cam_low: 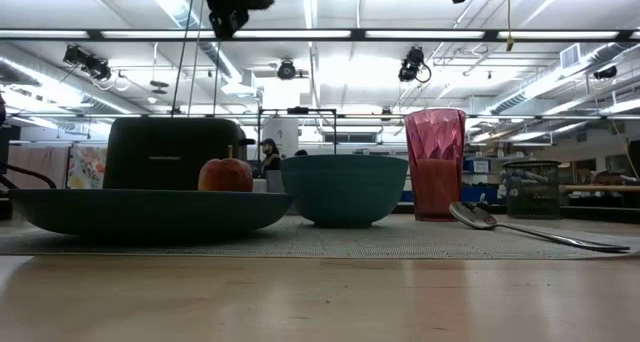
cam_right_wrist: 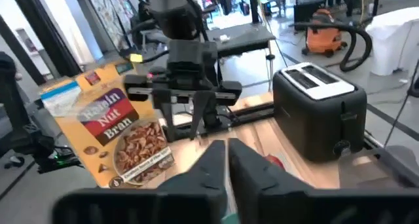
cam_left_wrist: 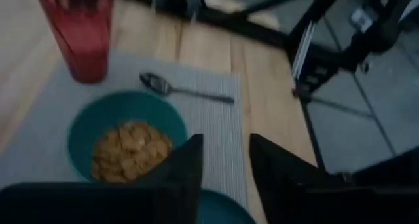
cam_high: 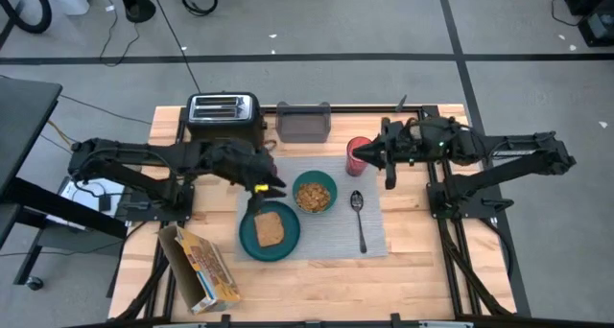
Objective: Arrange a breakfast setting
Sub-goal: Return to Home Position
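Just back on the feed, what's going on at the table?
Neither arm holds anything. The left gripper hovers open over the placemat near the bowl of cereal; the right gripper is shut, up by the red cup. The toast lies on the plate, the spoon on the placemat's right part, the apple beyond the plate.

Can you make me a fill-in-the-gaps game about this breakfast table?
The toast slice lies on the teal ____.
The bowl holds ____.
The black toaster has ____ slots.
Missing words: plate, cereal, two.
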